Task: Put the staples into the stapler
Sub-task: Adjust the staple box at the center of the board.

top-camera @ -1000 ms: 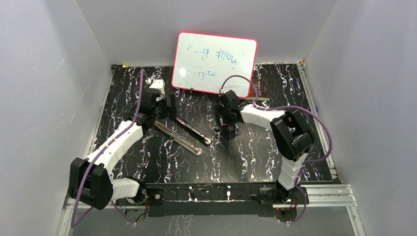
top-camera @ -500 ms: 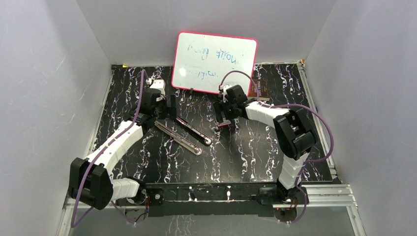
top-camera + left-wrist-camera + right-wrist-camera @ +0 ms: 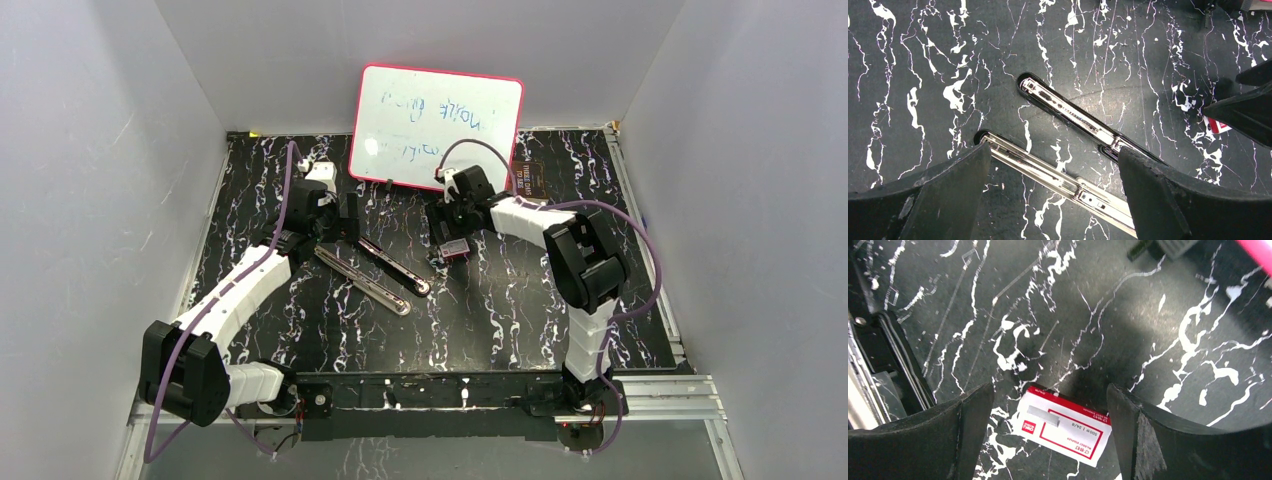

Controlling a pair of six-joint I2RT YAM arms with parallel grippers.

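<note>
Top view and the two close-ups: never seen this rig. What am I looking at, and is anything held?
Two robot arms are bolted to the near edge of a black marbled table. The wide picture comes from a fixed camera above and behind them. Each close-up comes from a camera on one wrist, so the dark shapes at the bottom are that arm's own fingers. On the table lie two long staplers, folded open, and a small white box with a red label. A whiteboard stands at the back. The left gripper is open over the staplers; the right gripper is open over the box. Neither holds anything.
</note>
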